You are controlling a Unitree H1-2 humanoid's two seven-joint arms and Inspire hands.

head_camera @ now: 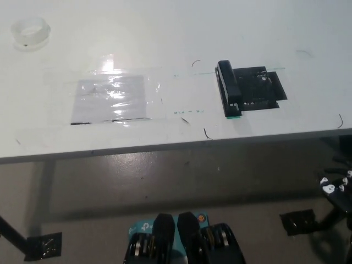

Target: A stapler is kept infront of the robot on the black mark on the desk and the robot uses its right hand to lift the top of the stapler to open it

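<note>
right hand (335, 187) low beside desk (165, 33); stapler (229, 88) closed on black mark (264, 88).

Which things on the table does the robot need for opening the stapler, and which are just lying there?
Needed:
stapler, lying closed
black mark beside and under it

Just lying there:
roll of clear tape, far left corner
shiny plastic sheet taped flat on the desk

Neither robot hand is over the desk.

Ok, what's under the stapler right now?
The stapler lies on the black mark, at its left edge, on the white desk. A green bit shows under its near end; whatever lies directly beneath it is hidden.
</note>
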